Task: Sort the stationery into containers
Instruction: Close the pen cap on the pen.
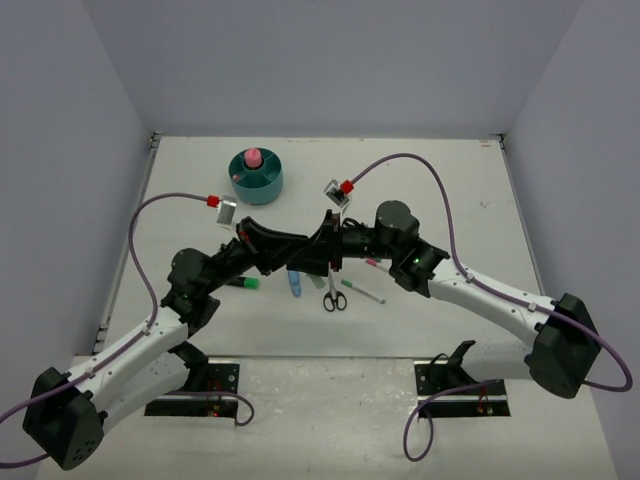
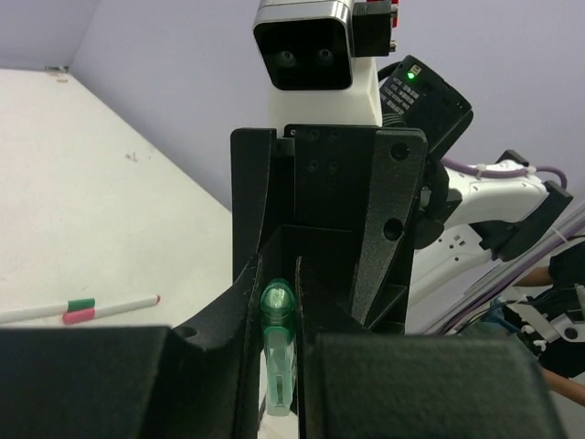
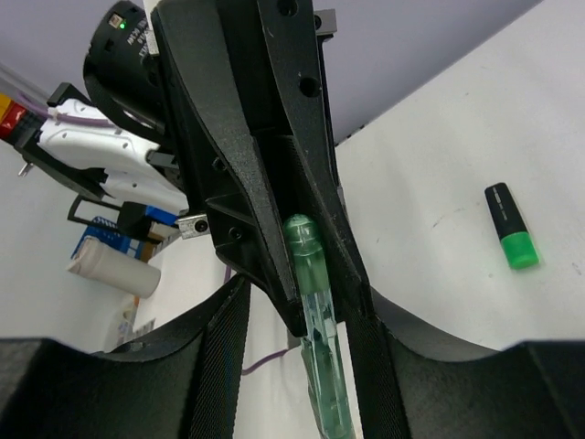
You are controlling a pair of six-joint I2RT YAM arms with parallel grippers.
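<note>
Teal organiser (image 1: 258, 188): far side of the table, well apart from both arms.
Left gripper (image 2: 277, 389): clamped on the pale-green marker (image 3: 315, 302), above mid-table.
Marker handling: likely light, stiff and slick; best pinched mid-barrel.
Right gripper (image 3: 302, 389): jaws parted loosely around the marker.

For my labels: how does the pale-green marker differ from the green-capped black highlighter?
The marker is long and slim, the highlighter short and stubby. The marker is translucent green, the highlighter black with a green cap. The marker is held between fingers, the highlighter lies on the table. Both carry green.
</note>
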